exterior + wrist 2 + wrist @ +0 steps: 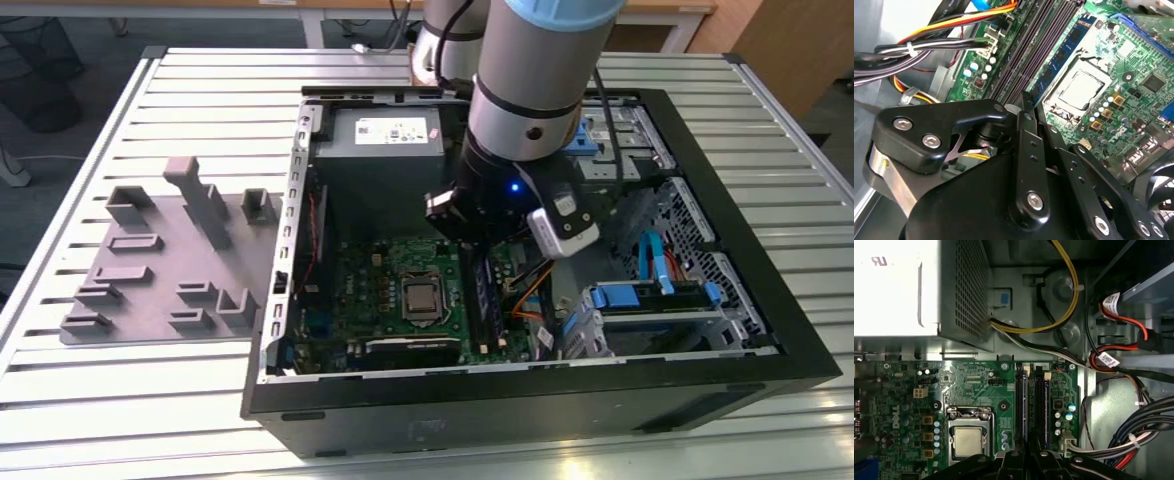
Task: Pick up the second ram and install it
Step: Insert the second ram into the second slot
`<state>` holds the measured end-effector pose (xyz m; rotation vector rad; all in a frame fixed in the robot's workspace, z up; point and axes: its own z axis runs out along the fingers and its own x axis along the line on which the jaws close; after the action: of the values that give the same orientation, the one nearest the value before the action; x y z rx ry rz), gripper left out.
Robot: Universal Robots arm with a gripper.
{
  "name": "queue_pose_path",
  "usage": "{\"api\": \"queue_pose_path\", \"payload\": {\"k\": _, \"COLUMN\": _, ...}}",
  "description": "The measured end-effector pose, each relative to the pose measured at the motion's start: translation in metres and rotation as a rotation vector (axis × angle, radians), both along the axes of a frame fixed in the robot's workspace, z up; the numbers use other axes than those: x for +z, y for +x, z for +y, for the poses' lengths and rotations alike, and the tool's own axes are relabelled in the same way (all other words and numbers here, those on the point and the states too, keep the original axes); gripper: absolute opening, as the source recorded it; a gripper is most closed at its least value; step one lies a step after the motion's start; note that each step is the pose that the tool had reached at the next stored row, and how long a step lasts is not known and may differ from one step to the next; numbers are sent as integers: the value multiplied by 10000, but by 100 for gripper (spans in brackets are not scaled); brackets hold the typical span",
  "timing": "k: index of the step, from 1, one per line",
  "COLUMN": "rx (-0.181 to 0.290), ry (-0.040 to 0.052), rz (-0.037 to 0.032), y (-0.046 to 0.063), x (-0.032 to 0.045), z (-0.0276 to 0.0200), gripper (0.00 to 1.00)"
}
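second ram [1066,57]: seated upright in a motherboard slot, just beside the CPU socket [1079,92], on the socket's right in the exterior view. There it reads as a dark stick [487,300] running near-to-far.

gripper [1026,102]: fingers drawn narrow, tips about midway along the stick. Can't tell if they're pinching the board or just touching its top edge. In the exterior view the gripper [474,230] hangs low inside the PC case [534,400], over the far part of the motherboard [360,290].

Beside the stick, away from the socket: long dark slots [1026,55], then a yellow/orange/black cable bundle [954,30].

Power supply [380,140] sits at the far end of the case.

Grey holder tray [147,290] is on the slatted table [134,400], outside the case on the exterior view's left, well apart from the gripper.
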<state>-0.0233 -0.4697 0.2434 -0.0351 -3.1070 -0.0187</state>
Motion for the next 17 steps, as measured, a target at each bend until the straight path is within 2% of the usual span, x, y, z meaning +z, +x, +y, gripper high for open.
{"api": "queue_pose_path", "payload": {"k": 4, "rx": -43, "ry": 2, "rz": 30, "y": 0, "x": -31, "z": -33, "gripper": 14}}
{"api": "queue_pose_path", "payload": {"k": 10, "rx": -44, "ry": 1, "rz": 31, "y": 0, "x": -34, "z": -33, "gripper": 14}}
{"api": "queue_pose_path", "payload": {"k": 12, "rx": -43, "ry": 36, "rz": 32, "y": 1, "x": -46, "z": -47, "gripper": 14}}
{"api": "queue_pose_path", "payload": {"k": 15, "rx": -61, "ry": 143, "rz": 31, "y": 0, "x": -84, "z": -57, "gripper": 14}}
{"api": "queue_pose_path", "payload": {"k": 17, "rx": -103, "ry": 160, "rz": 31, "y": 0, "x": -111, "z": -64, "gripper": 14}}
